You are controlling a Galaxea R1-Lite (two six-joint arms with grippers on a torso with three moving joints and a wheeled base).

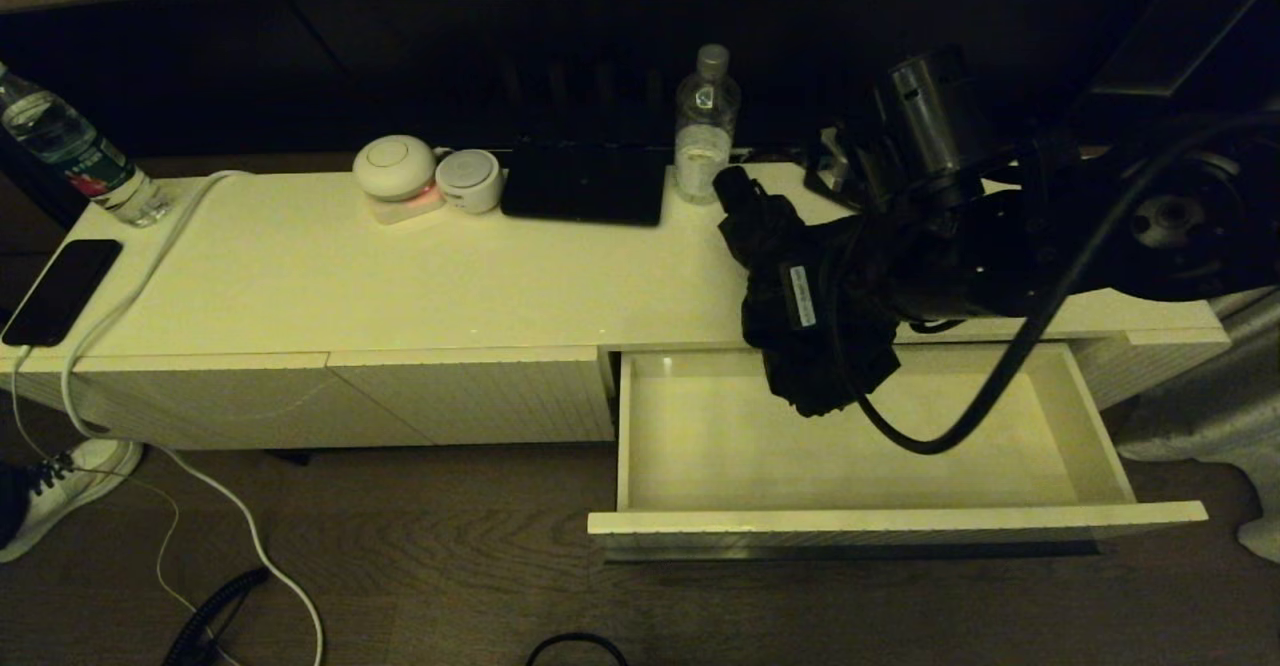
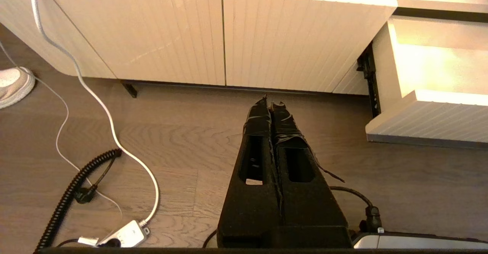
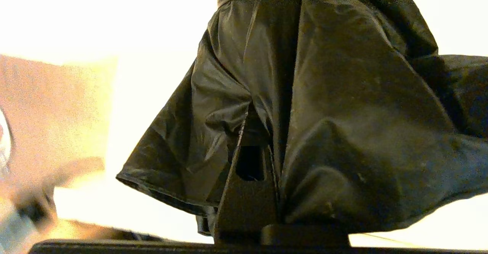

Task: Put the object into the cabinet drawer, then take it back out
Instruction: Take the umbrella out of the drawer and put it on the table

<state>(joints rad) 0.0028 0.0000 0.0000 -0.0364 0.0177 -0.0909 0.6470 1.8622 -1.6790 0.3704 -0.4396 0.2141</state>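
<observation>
Above the open cabinet drawer (image 1: pixel 700 436), the right claw (image 1: pixel 850 286) grips the umbrella (image 1: pixel 800 316) by its bunched fabric. Best to lower it flat, clear of the back edge. Left claw (image 2: pixel 270 105) idles clenched near the floor.

umbrella (image 1: pixel 815 331): matte black fabric, small white label | cabinet drawer (image 1: pixel 890 521): cream-white, finely ribbed front, plain pale inside | counter (image 1: pixel 420 286): cream-white top | floor (image 1: pixel 400 566): brown wood grain | cable (image 1: pixel 240 516): white | left gripper (image 2: pixel 271 107): black
</observation>
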